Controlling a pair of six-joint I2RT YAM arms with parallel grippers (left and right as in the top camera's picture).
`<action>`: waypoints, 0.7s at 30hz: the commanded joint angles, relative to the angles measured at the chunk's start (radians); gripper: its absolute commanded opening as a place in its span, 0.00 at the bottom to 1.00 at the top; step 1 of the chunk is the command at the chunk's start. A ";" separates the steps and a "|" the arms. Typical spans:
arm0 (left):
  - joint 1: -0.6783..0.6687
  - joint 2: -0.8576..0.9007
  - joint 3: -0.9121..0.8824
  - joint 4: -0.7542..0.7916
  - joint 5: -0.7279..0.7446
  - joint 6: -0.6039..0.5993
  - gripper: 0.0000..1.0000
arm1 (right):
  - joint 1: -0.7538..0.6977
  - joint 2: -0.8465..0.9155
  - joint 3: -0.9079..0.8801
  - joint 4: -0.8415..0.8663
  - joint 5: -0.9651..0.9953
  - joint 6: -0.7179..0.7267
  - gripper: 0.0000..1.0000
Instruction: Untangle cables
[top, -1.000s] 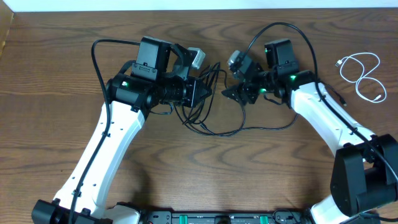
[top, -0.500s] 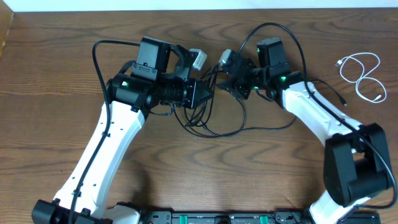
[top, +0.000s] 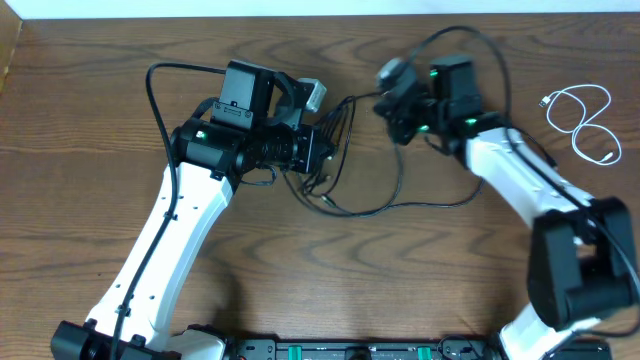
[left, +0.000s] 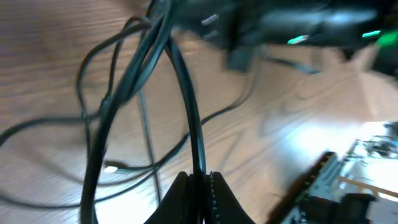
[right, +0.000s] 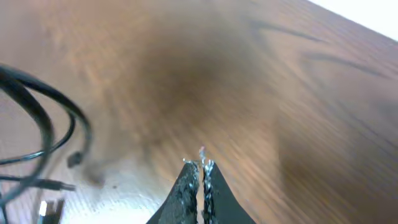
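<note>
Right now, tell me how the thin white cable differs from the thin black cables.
The thin white cable lies alone at far right; the thin black cables are tangled in the middle. The white cable is untouched; one black cable is pinched in the left tool. Both are slim, looped cords.

A: What is carried by the bench (top: 80, 200)?
B: A brown wood-grain top is seen. Black cables (top: 380, 211) are spread over it in loose, crossing loops near the middle, and part of them is raised off the wood.
A: And at the far right?
B: A white cable (top: 588, 124) is laid flat in a loose double loop, well apart from the black ones.
</note>
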 joint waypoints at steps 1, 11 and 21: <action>0.003 -0.016 0.017 -0.009 -0.065 0.005 0.07 | -0.090 -0.141 0.002 -0.039 0.089 0.175 0.01; 0.003 -0.016 0.017 -0.011 -0.337 -0.126 0.07 | -0.289 -0.332 0.002 -0.275 0.270 0.210 0.01; 0.070 -0.016 0.017 -0.041 -0.674 -0.359 0.07 | -0.491 -0.355 0.002 -0.372 0.330 0.372 0.01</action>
